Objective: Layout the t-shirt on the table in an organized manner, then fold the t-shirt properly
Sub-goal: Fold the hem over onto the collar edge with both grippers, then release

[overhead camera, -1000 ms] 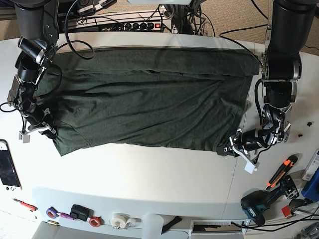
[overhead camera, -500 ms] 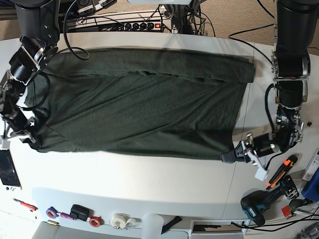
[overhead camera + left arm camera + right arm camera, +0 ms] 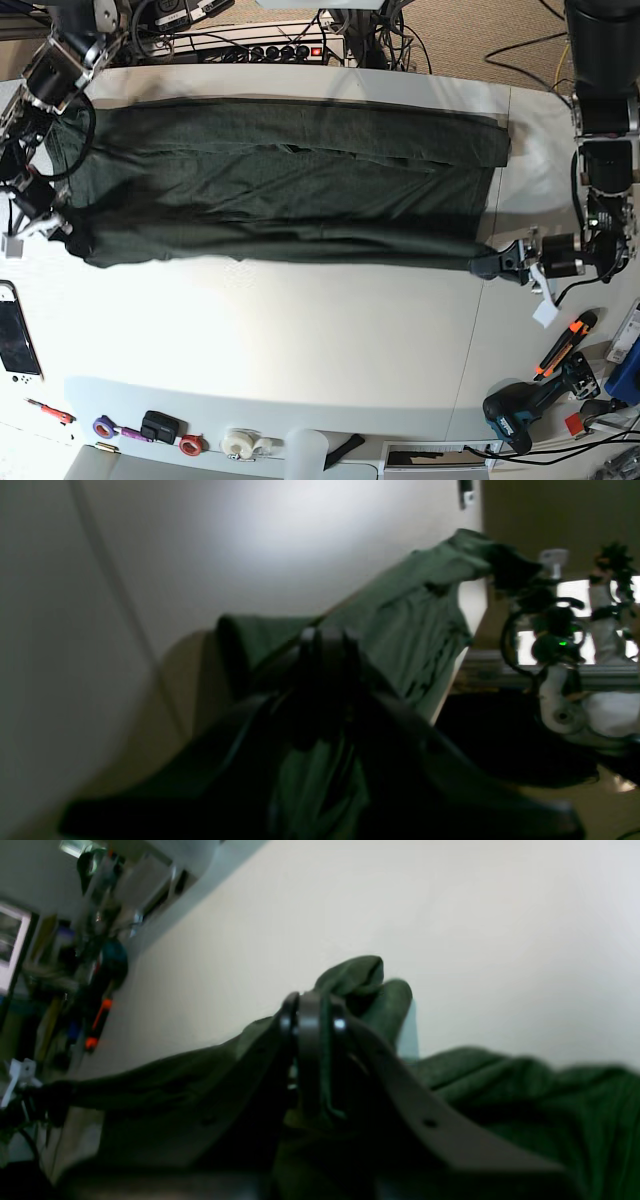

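Two grippers: both clamped on the t-shirt's near edge, one at each end.
T-shirt (image 3: 290,190): stretched wide across the far half of the table (image 3: 300,340), near edge lifted taut.
Left gripper (image 3: 500,266): fingers pinched together on a cloth corner.
Right gripper (image 3: 70,240): fingers closed on bunched fabric.

Beyond the far edge lay a tan carpeted floor (image 3: 470,25) crossed by black cables (image 3: 400,40), with a power strip (image 3: 275,52) showing a red light. Soft overhead light fell evenly. In the left wrist view a bright window (image 3: 575,592) glowed behind dim clutter.
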